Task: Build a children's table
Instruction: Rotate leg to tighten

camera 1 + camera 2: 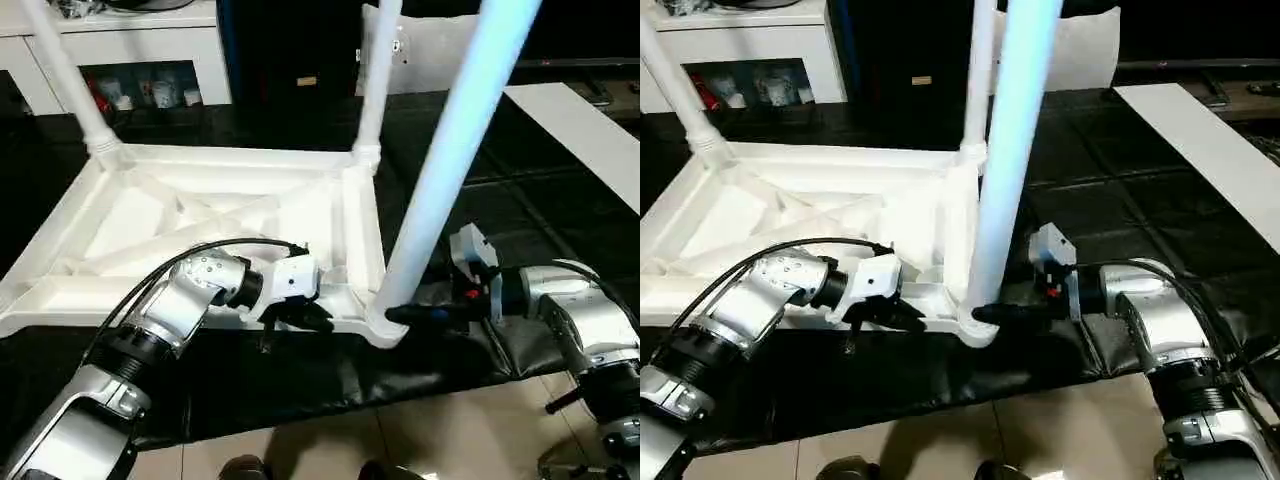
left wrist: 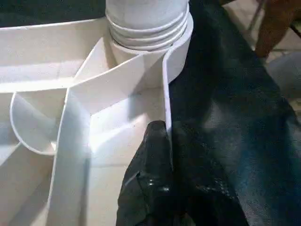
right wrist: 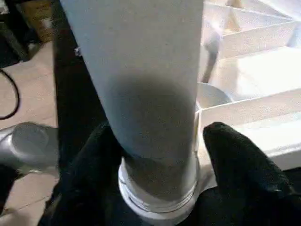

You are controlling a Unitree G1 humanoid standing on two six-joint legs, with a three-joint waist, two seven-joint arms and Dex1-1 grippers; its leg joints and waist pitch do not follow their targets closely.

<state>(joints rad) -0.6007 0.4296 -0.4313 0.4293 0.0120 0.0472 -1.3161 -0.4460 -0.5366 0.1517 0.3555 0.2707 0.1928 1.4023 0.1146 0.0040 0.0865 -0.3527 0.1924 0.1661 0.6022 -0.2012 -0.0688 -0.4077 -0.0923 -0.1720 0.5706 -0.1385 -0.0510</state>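
The children's table top (image 1: pixel 200 215) lies ribbed side up on my black-covered bench (image 1: pixel 480 180). My left jaws (image 2: pixel 157 141) are closed against its near rim. My right jaws (image 3: pixel 160 155) straddle the near corner leg (image 1: pixel 450 150) at its threaded collar; I cannot tell whether they grip it.

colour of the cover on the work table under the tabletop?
Black cover, clearest in the left eye view.

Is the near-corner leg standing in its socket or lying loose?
In the socket, standing roughly upright: the leg rises from the corner socket of the upside-down tabletop. Thread rings remain exposed; whether fully screwed, cannot tell.
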